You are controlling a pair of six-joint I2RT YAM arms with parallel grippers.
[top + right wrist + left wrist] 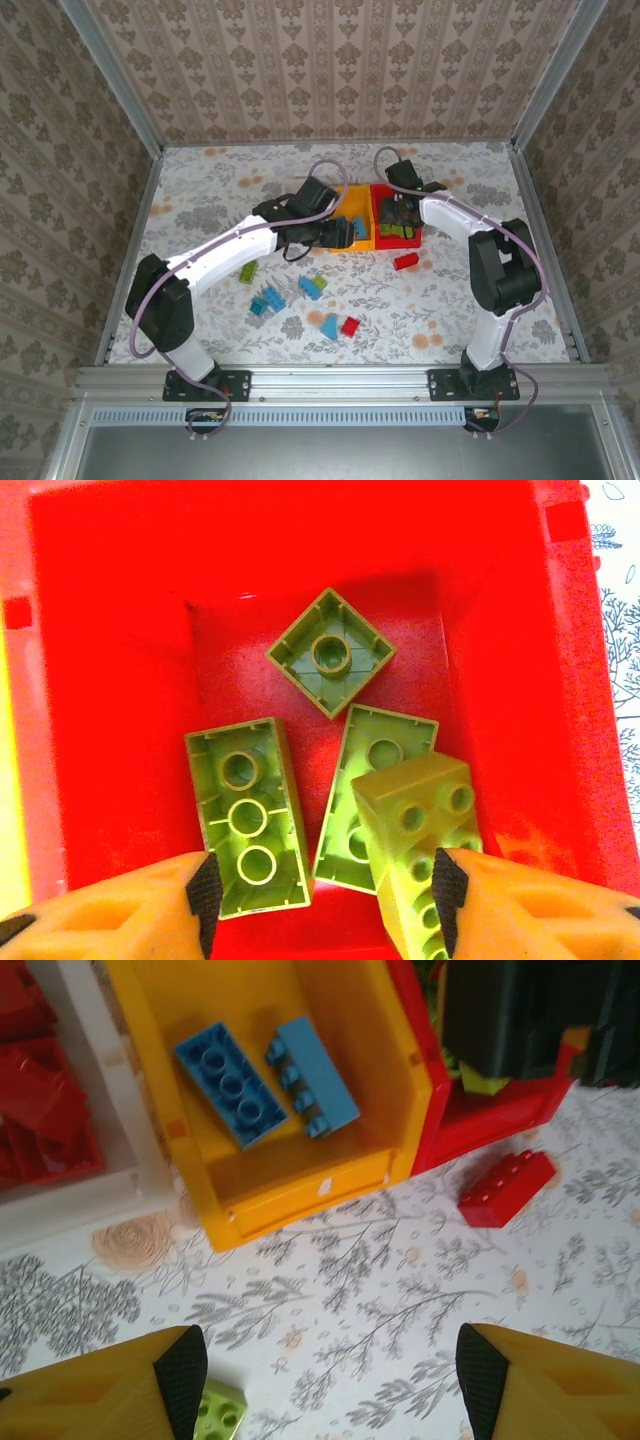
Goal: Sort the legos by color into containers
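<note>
1. Loose legos (265,303) dot the tabletop (200,200); sorting seems midway.
2. Left end effector (325,1370) gapes wide, empty, near the yellow bin (300,1185) of blue bricks (230,1085); next, likely pinching the red brick (505,1188).
3. Right end effector (322,890) spreads wide over green bricks (250,830) in the red bin (110,680).

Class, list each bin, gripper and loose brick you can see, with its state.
White bin: holds red bricks.
Yellow-orange bin: holds two blue bricks.
Red bin: holds four green bricks.
Left gripper: open, empty.
Right gripper: open, above green bricks.
Red brick on table: loose, unsorted.
</note>
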